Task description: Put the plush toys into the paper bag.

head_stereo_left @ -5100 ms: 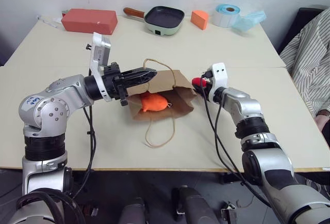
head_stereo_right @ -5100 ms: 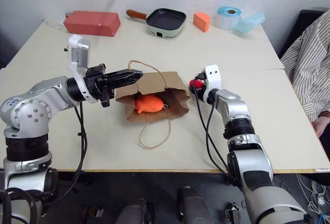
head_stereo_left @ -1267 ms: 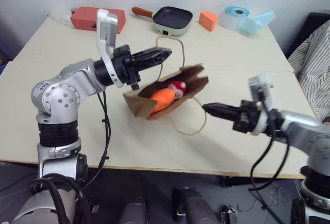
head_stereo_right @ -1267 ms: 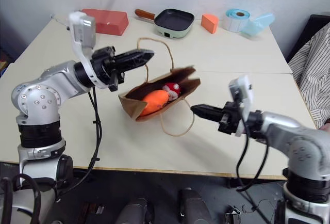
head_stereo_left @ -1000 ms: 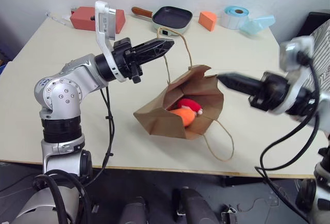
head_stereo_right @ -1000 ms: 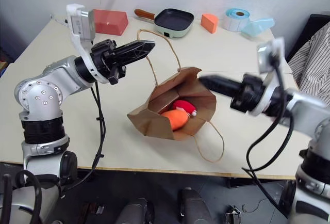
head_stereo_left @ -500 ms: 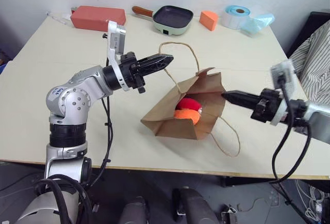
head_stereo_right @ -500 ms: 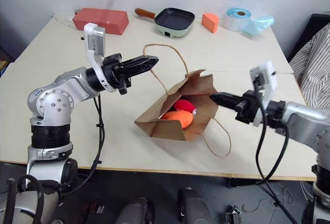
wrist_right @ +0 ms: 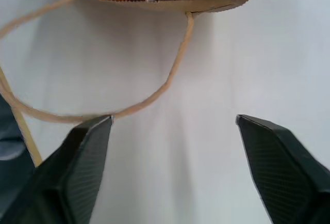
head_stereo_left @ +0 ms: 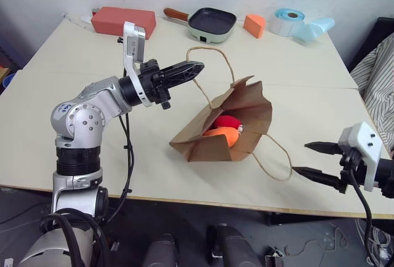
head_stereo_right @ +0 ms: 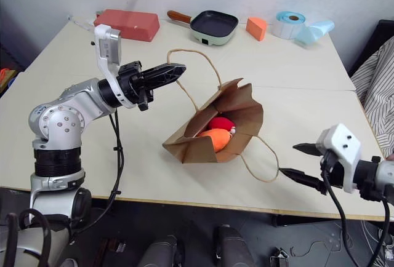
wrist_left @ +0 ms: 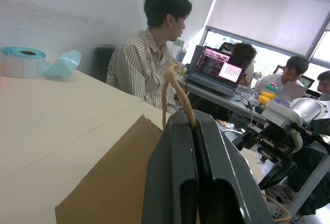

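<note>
Plush toys (head_stereo_left: 224, 129) in paper bag (head_stereo_left: 246, 110) hung from clamped left pincer (head_stereo_left: 196, 67); right pincer (head_stereo_left: 311, 159) agape nearby.

A: What differs? I see my right gripper (head_stereo_left: 314, 159) now spread wide, raised and moved off the paper bag (head_stereo_left: 237, 122) toward the table's near edge.

B: Both plush toys (head_stereo_left: 223, 130) now lie inside.

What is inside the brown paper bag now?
Inside the brown kraft paper bag lie two plush toys: the flat bright-orange fuzzy toy and, touching it, the small round red toy with a white tip. The bag's paper walls cover the bottom and the toys' lower parts.
</note>
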`<action>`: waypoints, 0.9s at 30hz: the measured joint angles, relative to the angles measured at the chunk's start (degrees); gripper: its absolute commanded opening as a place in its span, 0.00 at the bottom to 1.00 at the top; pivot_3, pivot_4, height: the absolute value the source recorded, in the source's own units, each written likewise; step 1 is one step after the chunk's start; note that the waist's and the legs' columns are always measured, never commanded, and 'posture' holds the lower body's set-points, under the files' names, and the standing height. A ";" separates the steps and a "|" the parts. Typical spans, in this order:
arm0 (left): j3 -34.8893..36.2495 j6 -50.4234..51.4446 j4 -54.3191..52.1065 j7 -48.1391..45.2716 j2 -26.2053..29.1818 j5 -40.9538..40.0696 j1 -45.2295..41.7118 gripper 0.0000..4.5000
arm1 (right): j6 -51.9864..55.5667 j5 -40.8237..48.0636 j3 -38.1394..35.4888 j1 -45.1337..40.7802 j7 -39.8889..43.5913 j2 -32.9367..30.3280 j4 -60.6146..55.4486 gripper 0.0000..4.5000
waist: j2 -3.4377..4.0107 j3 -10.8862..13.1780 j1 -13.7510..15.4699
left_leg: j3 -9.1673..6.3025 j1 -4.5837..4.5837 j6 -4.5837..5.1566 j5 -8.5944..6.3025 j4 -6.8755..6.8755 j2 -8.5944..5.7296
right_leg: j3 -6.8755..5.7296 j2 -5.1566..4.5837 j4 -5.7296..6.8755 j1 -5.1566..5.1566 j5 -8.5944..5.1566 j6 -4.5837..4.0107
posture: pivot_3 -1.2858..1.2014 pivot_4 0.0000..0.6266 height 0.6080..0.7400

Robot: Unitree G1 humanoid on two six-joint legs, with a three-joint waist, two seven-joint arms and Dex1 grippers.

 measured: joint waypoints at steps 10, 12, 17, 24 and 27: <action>0.03 0.17 0.09 -0.49 0.28 0.00 -0.04 0.00 | -28.76 -15.95 3.42 2.57 3.38 8.38 1.31 1.00 | 0.00 0.00 -0.22 | 0.16 0.12 -0.04 0.02 0.02 0.01 | 0.15 0.03 0.13 -0.01 0.00 0.00 | 0.52 0.24 1.00; -0.01 0.19 0.11 -0.58 0.30 0.00 -0.14 0.00 | -28.87 -15.66 5.36 -0.43 1.40 10.27 0.29 0.96 | 0.00 0.00 -0.29 | 0.23 0.21 -0.06 0.03 0.02 0.01 | 0.23 0.03 0.23 -0.01 0.00 -0.01 | 0.52 0.24 1.00; 0.00 0.18 0.39 -0.62 0.34 0.03 -0.70 0.00 | -31.66 -18.43 10.27 -4.46 -0.94 12.39 -0.93 0.61 | 0.00 0.00 -0.13 | 0.25 0.24 -0.09 0.05 0.03 -0.01 | 0.26 0.03 0.26 -0.01 -0.01 -0.02 | 0.52 0.24 1.00; -0.06 0.02 0.55 -0.94 0.38 0.38 -0.75 0.00 | -27.18 -12.01 11.01 -14.48 -2.36 12.07 -1.37 0.07 | 0.01 0.00 -0.30 | 0.33 0.33 -0.09 0.05 0.06 0.00 | 0.33 0.04 0.36 -0.01 -0.01 -0.03 | 0.52 0.24 1.00; -0.05 -0.22 0.85 -1.12 0.60 0.86 -0.93 0.00 | -20.92 -4.86 9.31 -22.92 -2.76 9.25 -1.60 0.00 | 0.01 0.00 -0.45 | 0.35 0.34 -0.09 0.05 0.08 0.00 | 0.35 0.04 0.38 -0.01 -0.01 -0.03 | 0.52 0.24 1.00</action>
